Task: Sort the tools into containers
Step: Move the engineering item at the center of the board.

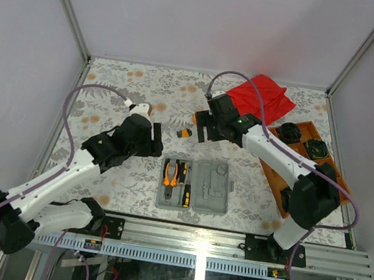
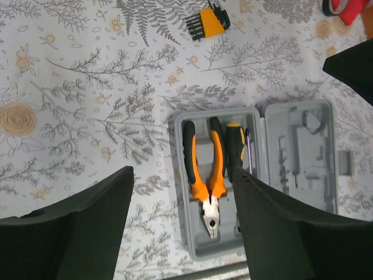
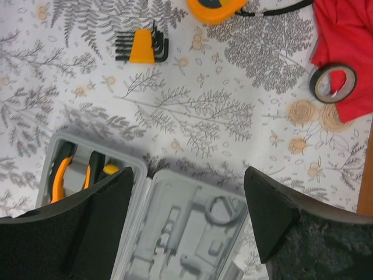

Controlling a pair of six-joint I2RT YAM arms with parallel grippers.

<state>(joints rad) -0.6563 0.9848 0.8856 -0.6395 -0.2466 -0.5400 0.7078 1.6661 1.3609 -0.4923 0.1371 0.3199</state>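
Observation:
The grey case lies open near the front edge. Its left tray (image 1: pixel 170 197) holds orange-handled pliers (image 1: pixel 171 173) and a screwdriver (image 1: pixel 186 195). Its right tray (image 1: pixel 212 184) shows only moulded recesses. In the left wrist view the pliers (image 2: pixel 204 175) and screwdriver (image 2: pixel 235 146) lie in the left tray (image 2: pixel 195 245). An orange hex-key set (image 1: pixel 185 133) lies on the cloth behind the case, and a round orange tape measure (image 3: pixel 217 9) lies farther back. My left gripper (image 1: pixel 153 139) and right gripper (image 1: pixel 204 127) are both open and empty, above the table.
An orange-brown divided tray (image 1: pixel 285 186) with black round parts (image 1: pixel 288 132) stands at the right. A red cloth (image 1: pixel 260 95) lies at the back, with a black tape roll (image 3: pixel 332 83) at its edge. White walls close in the table.

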